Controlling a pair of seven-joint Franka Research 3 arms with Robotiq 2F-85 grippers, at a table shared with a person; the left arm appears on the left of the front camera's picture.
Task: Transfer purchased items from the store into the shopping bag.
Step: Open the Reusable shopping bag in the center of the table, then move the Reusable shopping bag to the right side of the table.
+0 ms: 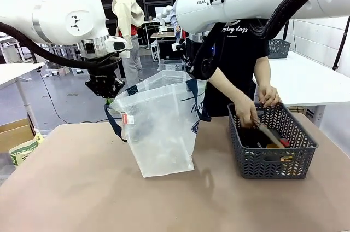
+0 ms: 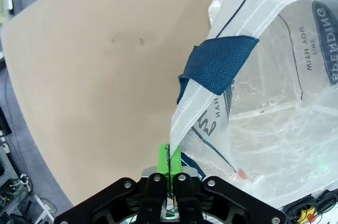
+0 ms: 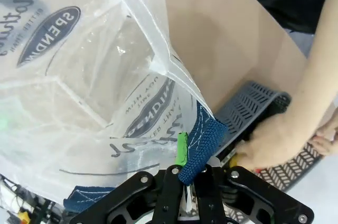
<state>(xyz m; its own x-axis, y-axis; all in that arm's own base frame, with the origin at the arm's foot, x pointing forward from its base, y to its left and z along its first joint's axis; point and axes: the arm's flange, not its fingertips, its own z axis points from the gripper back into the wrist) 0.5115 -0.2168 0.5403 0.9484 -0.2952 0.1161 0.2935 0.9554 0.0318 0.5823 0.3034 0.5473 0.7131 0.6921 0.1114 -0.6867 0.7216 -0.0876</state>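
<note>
Brown worktop (image 1: 82, 188); my left gripper (image 2: 169, 159) pinched tight on the shopping bag (image 2: 274, 129) rim; my right gripper (image 3: 185, 156) clamped on its strap (image 3: 205, 138); person's hand (image 1: 247, 112) in the basket (image 1: 273, 165), right.

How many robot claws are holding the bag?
2. The left gripper pinches the rim of the shopping bag on one side; the right gripper pinches it at a navy strap handle on the other side.
</note>
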